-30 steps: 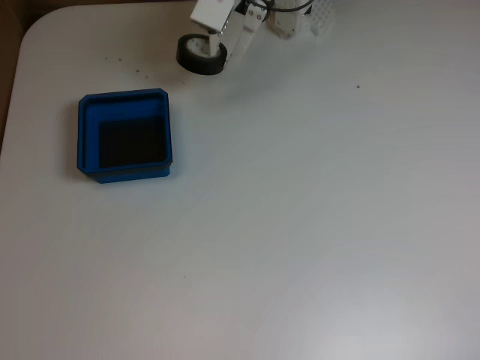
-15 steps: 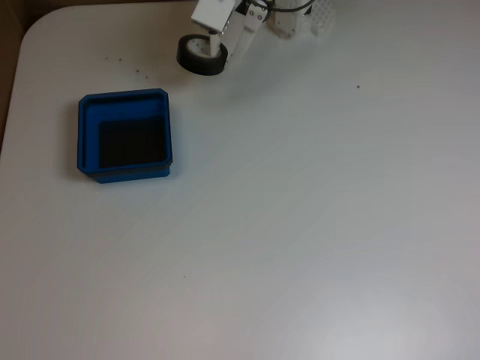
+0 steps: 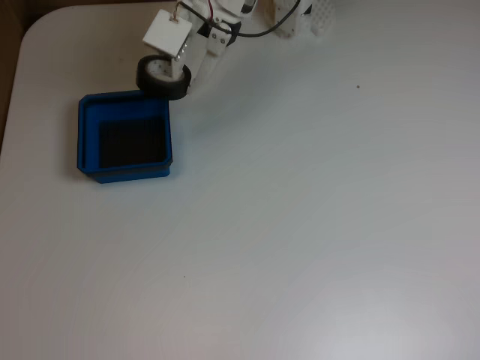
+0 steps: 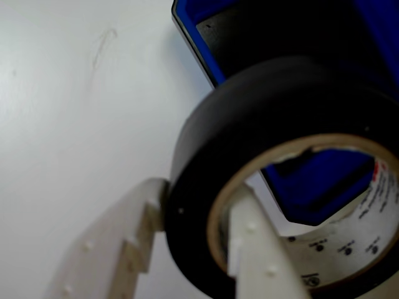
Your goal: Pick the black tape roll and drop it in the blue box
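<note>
1. In the wrist view the gripper pinches the wall of the black tape roll: one white finger presses on the outside, the other finger stands inside the pale core. The jaws are parted only as wide as the wall of the roll.
2. The roll hangs tilted in this grip, and behind it I see a corner of the blue box and the white table.
3. In the fixed view the gripper holds the black tape roll at the top right corner of the blue box. The roll overlaps the rim of the box there; if it touches the rim, I cannot tell.
4. The black floor of the box is open and free.
5. The table is wide and bare to the right and toward the near side. The box sits near the left edge of the table, and the arm reaches in from the far edge.
</note>
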Controlling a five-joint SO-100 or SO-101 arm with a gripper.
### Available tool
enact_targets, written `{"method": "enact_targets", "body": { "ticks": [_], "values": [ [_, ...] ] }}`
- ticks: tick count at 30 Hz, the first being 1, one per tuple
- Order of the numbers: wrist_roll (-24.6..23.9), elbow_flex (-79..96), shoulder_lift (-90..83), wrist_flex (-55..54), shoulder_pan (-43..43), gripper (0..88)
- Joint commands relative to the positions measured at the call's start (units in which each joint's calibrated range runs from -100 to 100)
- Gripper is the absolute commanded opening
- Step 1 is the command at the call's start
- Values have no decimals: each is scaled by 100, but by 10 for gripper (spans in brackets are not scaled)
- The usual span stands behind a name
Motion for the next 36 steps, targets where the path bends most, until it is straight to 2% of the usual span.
{"method": "enact_targets", "body": {
  "ticks": [1,8,19,36],
  "values": [
    [1,-1155,700,-132,214,13],
    [9,-2045,1771,-149,731,13],
    [9,-3159,3058,-173,800,13],
    [-43,-3132,3443,-140,780,26]
  ]
}}
